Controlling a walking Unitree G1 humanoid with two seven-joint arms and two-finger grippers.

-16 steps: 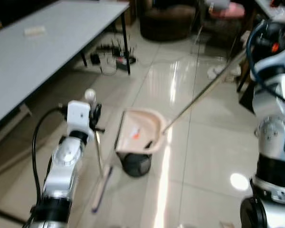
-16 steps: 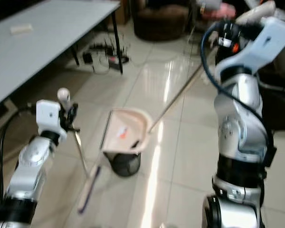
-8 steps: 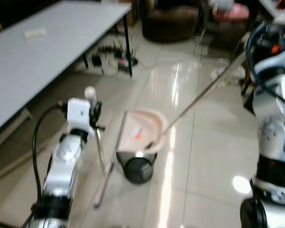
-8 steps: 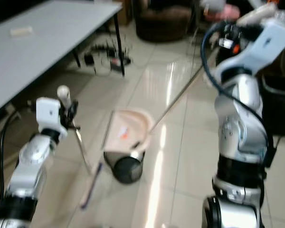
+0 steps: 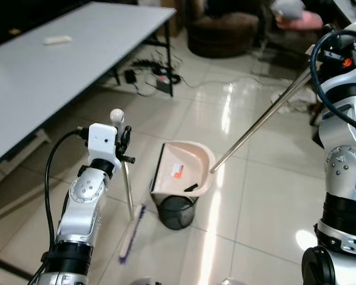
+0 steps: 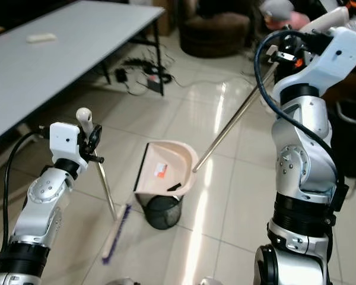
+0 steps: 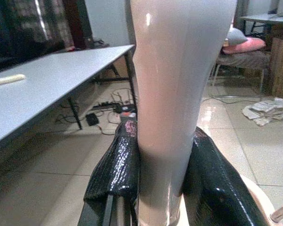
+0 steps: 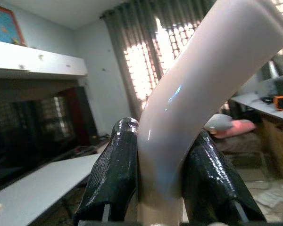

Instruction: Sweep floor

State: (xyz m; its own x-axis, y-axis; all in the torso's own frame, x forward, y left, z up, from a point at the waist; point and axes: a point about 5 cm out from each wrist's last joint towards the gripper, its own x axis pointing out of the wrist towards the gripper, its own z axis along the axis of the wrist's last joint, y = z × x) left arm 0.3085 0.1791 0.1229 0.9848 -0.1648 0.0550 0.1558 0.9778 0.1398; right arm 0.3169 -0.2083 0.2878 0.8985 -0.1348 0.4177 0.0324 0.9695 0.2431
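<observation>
My left gripper (image 5: 123,141) is shut on the pale handle (image 7: 174,94) of a broom. The broom's thin metal shaft runs down to the brush head (image 5: 130,234) on the tiled floor. At the upper right, my right gripper (image 6: 296,46) is shut on the curved cream grip (image 8: 203,84) of a long silver pole (image 5: 261,119). That pole slants down to a pink dustpan (image 5: 184,169). The dustpan hangs tilted just over a black bin (image 5: 177,212), with an orange-and-white scrap and a dark piece in it. The brush head lies just left of the bin.
A long grey table (image 5: 59,65) stands on the left, with a power strip and cables (image 5: 157,80) under its far end. A brown armchair (image 5: 222,29) and a white cloth (image 5: 293,101) are at the back. Glossy tiles stretch between them.
The camera has shifted a little and the picture is sharper. Both grippers keep their hold, and the dustpan stays over the bin.
</observation>
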